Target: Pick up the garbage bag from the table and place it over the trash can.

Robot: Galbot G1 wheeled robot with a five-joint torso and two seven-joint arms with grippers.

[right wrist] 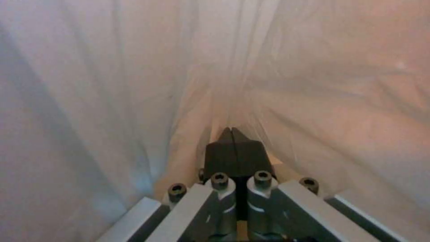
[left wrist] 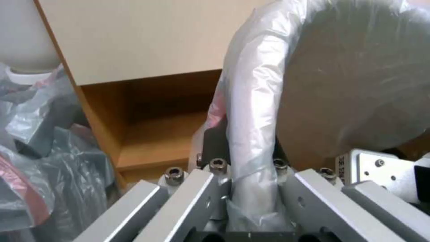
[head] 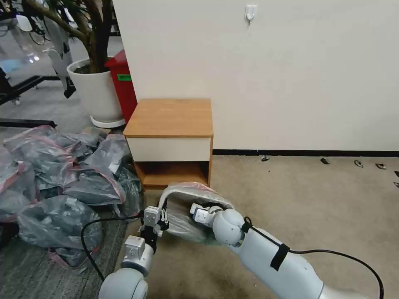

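The garbage bag (head: pixel 189 216) is held up in the air before the tabletop (head: pixel 170 117). The left claw (left wrist: pixel 248 168) is clamping its rim; the right claw (right wrist: pixel 231 148), pressed together, is sitting inside.

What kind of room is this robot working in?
Probably an office or lab corner set up like a bedroom: carpet floor, a small wooden table against a plain wall, a potted tree, and a heap of grey bags piled on the floor.
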